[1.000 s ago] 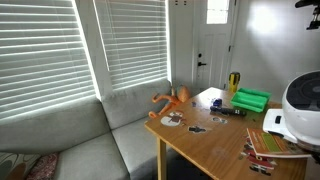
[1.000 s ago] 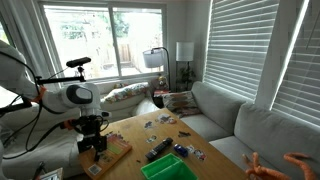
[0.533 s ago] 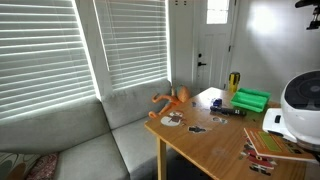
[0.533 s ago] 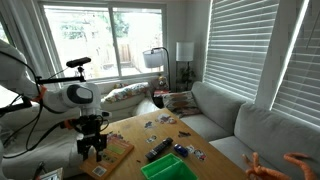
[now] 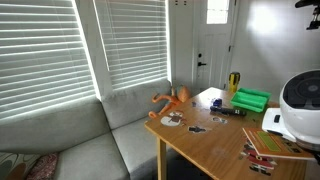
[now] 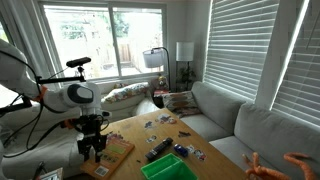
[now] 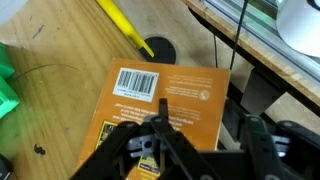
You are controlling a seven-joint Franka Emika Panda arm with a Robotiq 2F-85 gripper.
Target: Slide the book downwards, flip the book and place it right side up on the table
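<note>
book [image 7: 168, 100] | orange cover up | white barcode | flat on table [image 7: 55, 40]

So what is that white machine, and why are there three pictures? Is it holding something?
It is a robot arm with a gripper, a sort of two-fingered hand. Two pictures come from cameras in the room, looking at the wooden table from different places. The third comes from a camera on the arm's wrist, looking down. On the table lie a thin orange book, a bright green box and small bits. The gripper hangs over the book, fingers apart, so it seems to grip nothing.
</note>
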